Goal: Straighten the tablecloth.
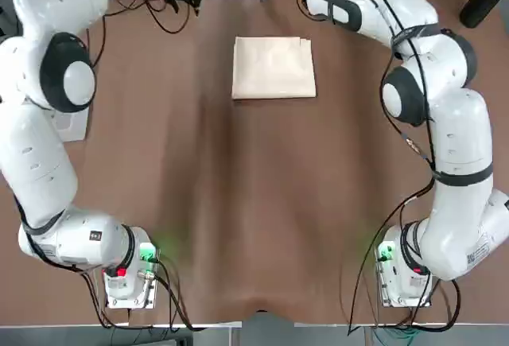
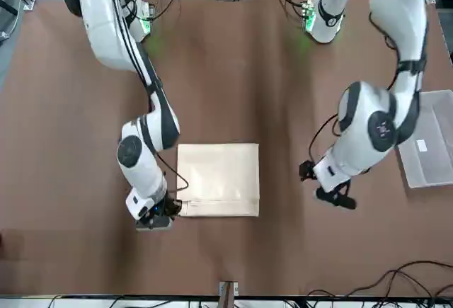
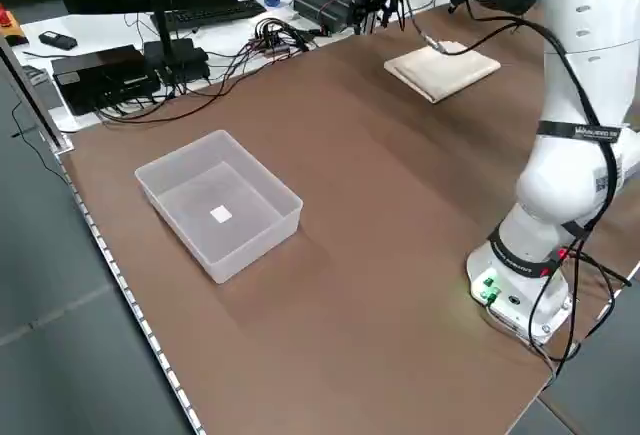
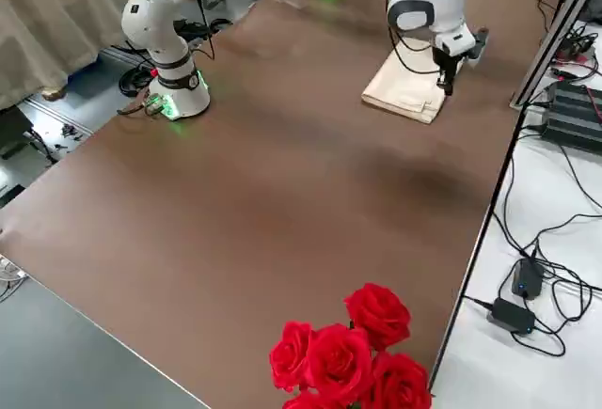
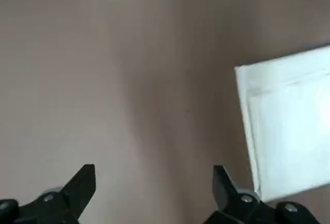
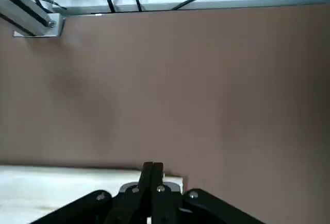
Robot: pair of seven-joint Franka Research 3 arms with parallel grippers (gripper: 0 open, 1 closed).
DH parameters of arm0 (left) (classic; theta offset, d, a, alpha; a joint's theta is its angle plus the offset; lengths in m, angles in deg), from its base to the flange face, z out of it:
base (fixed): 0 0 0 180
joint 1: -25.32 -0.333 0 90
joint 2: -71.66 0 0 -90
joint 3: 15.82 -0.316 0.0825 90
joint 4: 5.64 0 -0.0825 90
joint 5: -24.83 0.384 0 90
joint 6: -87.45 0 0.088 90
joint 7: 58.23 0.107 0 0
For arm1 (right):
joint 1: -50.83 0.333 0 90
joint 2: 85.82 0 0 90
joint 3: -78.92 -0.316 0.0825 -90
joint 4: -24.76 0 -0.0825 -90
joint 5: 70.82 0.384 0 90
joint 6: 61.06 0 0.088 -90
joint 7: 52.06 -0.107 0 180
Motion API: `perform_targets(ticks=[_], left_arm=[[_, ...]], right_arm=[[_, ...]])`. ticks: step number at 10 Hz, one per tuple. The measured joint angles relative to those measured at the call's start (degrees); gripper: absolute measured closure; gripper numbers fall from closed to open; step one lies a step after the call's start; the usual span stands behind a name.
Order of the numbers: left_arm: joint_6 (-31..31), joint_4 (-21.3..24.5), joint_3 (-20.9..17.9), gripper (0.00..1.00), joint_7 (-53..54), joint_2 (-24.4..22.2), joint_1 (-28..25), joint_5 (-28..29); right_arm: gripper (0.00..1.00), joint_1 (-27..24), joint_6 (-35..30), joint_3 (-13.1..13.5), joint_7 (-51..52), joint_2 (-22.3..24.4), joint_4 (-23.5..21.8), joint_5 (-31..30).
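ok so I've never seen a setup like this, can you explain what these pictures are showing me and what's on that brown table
Two white robot arms sit at one brown table. The pictures show it from overhead, across the table, each side, and a camera on each wrist. A folded cream tablecloth lies at the far side. The right gripper hovers near a far corner of it with its jaws shut, holding nothing. The left gripper hovers beside the cloth's other side, jaws open, holding nothing. A clear plastic bin sits off to the robot's left, and red roses show in one side view.

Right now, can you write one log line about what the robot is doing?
tablecloth: folded, flat | right claw: shut, hovering near tablecloth's far corner | left claw: open, beside tablecloth, holding nothing
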Motion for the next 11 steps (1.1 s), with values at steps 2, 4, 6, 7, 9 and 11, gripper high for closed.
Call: perform_targets(ticks=[2, 4, 6, 7, 9, 11], left_arm=[[4.7, -2.2, -0.02, 0.0, -6.77, 4.37, 2.76, -0.01], [10.04, -4.18, -0.31, 0.0, -14.3, 9.64, 6.0, -0.01], [16.93, -4.87, -0.37, 0.0, -18.5, 15.13, 8.23, -0.01], [19.34, -5.24, -0.36, 0.0, -19.27, 17.0, 9.05, -0.01], [21.12, -7.19, -0.47, 0.0, -19.56, 19.32, 9.94, -0.01], [21.1, -8.35, -3.45, 0.0, -19.77, 19.75, 13.23, -0.01]], right_arm=[[0.99, 0.07, 0.72, -0.02, 0.0, -2.78, 1.37, 0.12], [0.99, 0.14, 2.03, -0.1, 0.0, -4.81, 1.78, 0.19], [0.99, 0.23, 3.06, -1.55, -0.01, -6.76, 1.86, 0.31], [0.99, 0.41, 3.1, -2.26, -0.05, -7.21, 1.9, 0.32], [0.99, 0.55, 1.13, -2.58, -0.06, -7.27, 2.45, 0.36], [0.99, 1.36, 0.23, -2.77, -0.06, -7.26, 2.81, 0.38]])
